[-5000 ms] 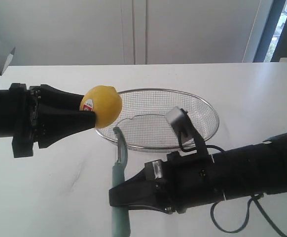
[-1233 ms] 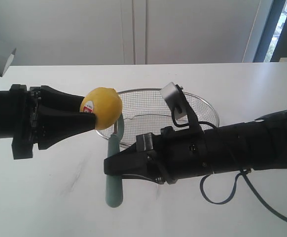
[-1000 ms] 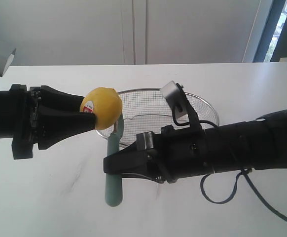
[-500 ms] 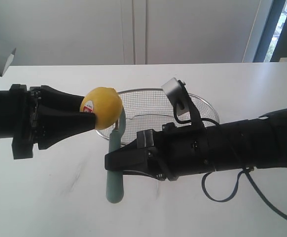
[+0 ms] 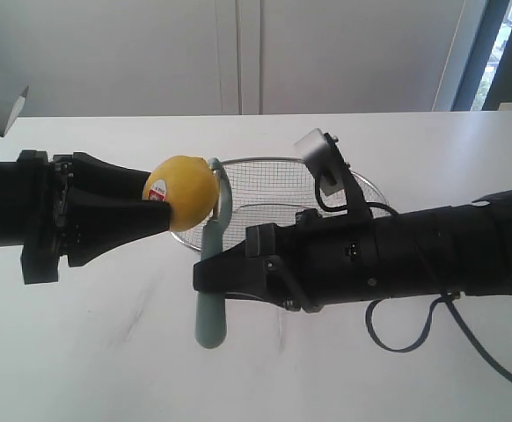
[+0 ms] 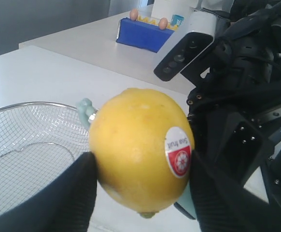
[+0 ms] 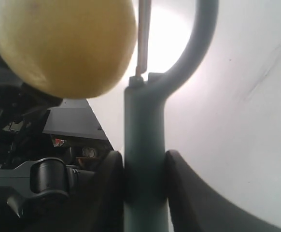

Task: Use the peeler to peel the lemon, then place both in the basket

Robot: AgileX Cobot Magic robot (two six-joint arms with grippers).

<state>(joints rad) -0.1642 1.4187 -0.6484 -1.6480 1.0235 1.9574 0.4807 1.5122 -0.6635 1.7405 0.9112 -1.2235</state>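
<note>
My left gripper (image 5: 161, 204) is shut on the yellow lemon (image 5: 182, 190), holding it in the air left of the wire-mesh basket (image 5: 362, 195). The lemon's white-and-red sticker (image 6: 177, 152) faces the left wrist camera. My right gripper (image 5: 205, 277) is shut on the teal-green handle of the peeler (image 5: 210, 303), held upright. The peeler's Y-shaped head (image 5: 222, 186) rises along the lemon's right side, its metal blade (image 7: 142, 36) against or very near the skin. In the right wrist view the lemon (image 7: 63, 43) sits beside the blade and both fingers (image 7: 181, 183) clamp the handle (image 7: 145, 145).
The basket's rim (image 6: 15, 107) lies on the white table just behind the lemon. A blue box (image 6: 145, 35) with eggs stands on another surface beyond. The right arm's camera mount (image 5: 320, 158) sticks up over the basket.
The right gripper has lifted the peeler and shifted slightly right, so its head now reaches the top of the lemon's right side. The left gripper and lemon have stayed still.
</note>
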